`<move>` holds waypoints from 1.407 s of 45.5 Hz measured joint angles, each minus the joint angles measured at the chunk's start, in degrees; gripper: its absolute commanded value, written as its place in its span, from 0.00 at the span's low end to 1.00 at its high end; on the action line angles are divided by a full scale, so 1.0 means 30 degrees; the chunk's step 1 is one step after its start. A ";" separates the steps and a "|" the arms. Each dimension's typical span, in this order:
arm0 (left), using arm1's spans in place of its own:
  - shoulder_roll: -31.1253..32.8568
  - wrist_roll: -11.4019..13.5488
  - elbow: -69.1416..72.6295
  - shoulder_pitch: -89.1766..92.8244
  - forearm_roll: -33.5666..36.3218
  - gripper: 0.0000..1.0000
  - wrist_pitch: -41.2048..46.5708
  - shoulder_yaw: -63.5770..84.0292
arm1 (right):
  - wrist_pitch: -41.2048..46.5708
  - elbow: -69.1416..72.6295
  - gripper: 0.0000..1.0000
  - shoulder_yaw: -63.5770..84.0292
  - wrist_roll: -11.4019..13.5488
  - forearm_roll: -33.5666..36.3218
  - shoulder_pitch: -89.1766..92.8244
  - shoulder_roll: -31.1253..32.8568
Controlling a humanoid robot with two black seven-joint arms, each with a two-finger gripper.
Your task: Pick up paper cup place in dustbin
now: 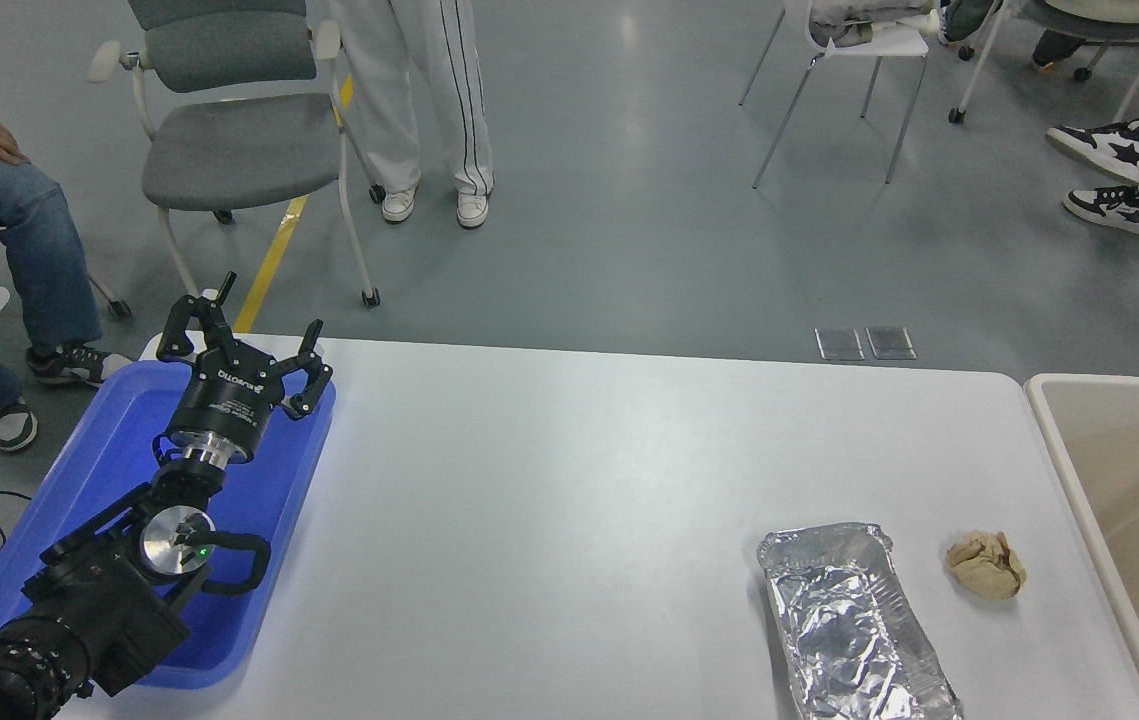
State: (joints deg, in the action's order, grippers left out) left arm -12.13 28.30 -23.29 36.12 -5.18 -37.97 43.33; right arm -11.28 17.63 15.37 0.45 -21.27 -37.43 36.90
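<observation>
Dustbin [1079,470] at table's right edge, left end effector [241,338] spread above blue tray [79,480]

The dustbin [1054,420] stands at the right end of the white counter [629,480], cut off by the picture's right edge so that only its left part shows. It is a large beige plastic bin, rectangular, with a thick rounded rim of paler cream. Its near-left corner rim runs alongside the counter's right edge, just beside it. It stands upright, mouth open to the camera. The inside is a smooth, darker beige, with faint pale streaks of light across the visible wall. Within the part of the dustbin that shows, only bare inner surface appears; the paper cup cannot be seen anywhere in the head view.
</observation>
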 measured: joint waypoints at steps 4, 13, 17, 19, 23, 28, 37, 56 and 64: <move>0.0000 0.0000 0.0000 0.0001 0.0000 1.00 0.0000 0.0000 | -0.0021 0.0034 0.99 -0.0941 -0.0001 0.0002 -0.0078 0.0037; 0.0000 0.0000 0.0000 0.0002 0.0000 1.00 0.0000 0.0000 | 0.0015 0.0180 1.00 -0.2590 0.0003 0.0003 -0.0183 0.0116; 0.0000 0.0000 0.0000 0.0002 0.0000 1.00 0.0000 0.0000 | 0.0069 0.0551 1.00 -0.2913 0.0018 0.0003 -0.0233 0.0381; 0.0000 0.0000 0.0000 0.0002 0.0000 1.00 0.0000 0.0000 | 0.0080 0.0813 1.00 -0.3006 0.0018 0.0001 -0.0255 0.0608; 0.0000 0.0001 0.0000 0.0002 -0.0003 1.00 0.0000 0.0000 | 0.0120 0.1744 1.00 -0.3114 0.0025 -0.0121 -0.0322 0.1288; 0.0000 0.0001 -0.0001 0.0002 0.0000 1.00 0.0000 0.0000 | 0.0153 0.3297 1.00 -0.2807 0.0027 -0.0223 -0.0567 0.2234; 0.0001 0.0001 -0.0001 0.0004 -0.0001 1.00 0.0000 0.0000 | 0.0213 0.7231 1.00 0.0258 0.0003 -0.0245 -0.2626 0.4008; 0.0001 0.0000 -0.0001 0.0004 -0.0001 1.00 -0.0002 -0.0011 | 0.4619 1.4577 1.00 1.2280 0.0004 -0.0131 -1.2719 0.4773; 0.0000 0.0000 0.0001 0.0003 0.0002 1.00 -0.0005 -0.0019 | 0.9800 1.6133 1.00 1.5452 0.0011 -0.0070 -1.7133 0.4018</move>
State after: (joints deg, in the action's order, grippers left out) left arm -12.13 28.30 -23.29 36.13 -5.18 -37.98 43.27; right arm 18.11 66.03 61.73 0.48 -21.48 -88.83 48.95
